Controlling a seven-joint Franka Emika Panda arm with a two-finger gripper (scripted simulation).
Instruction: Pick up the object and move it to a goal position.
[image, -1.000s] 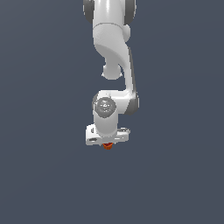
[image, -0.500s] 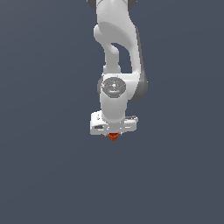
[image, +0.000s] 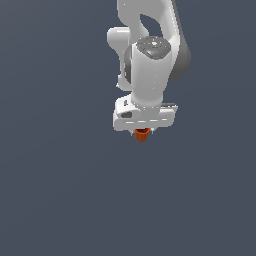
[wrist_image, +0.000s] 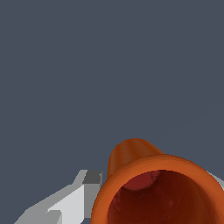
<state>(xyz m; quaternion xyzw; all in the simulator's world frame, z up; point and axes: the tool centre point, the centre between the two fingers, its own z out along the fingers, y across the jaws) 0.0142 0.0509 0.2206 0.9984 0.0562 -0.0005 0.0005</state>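
Observation:
The small orange-red tapered cup (image: 142, 134) hangs just below my white gripper (image: 143, 131) in the exterior view, held off the grey ground. Its body and the front of its rim show there; the hand hides the rest. In the wrist view the cup (wrist_image: 148, 183) fills the near field, with its open rim towards the camera and its narrow base pointing away. A white and grey finger (wrist_image: 72, 203) lies against its side. The other finger shows only as a sliver at the frame's edge. The gripper is shut on the cup.
The white arm (image: 150, 55) rises from the hand to the top of the exterior view. A plain dark grey surface (image: 60, 190) lies all around. No other objects show in either view.
The arm has carried the cup up and towards the exterior view's right. The wrist has tilted and looks larger in the picture. The cup stays in the grip.

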